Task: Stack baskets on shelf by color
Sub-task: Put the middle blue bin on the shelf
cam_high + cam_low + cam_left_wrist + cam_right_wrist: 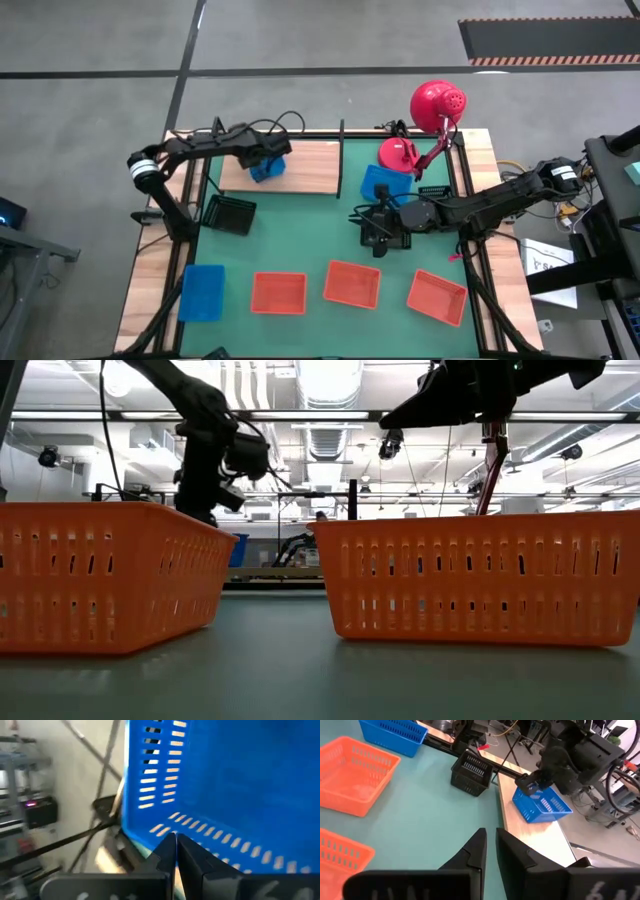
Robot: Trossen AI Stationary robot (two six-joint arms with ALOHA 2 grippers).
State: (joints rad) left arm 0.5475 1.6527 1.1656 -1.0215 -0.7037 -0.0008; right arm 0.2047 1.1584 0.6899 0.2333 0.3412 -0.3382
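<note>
Our left gripper (262, 160) holds a blue mesh-sided plastic basket (268, 167) by its rim, tilted over the light wooden shelf (310, 168), likely to place it. Our right gripper (372, 224), fingers narrow, hovers over a black basket (380, 232). We count three blue, three orange-red, two black.

Perforated plastic baskets (352, 283), smooth pale wooden shelf (310, 170), matt green mat (310, 235), glossy red lamp (437, 104)
</note>
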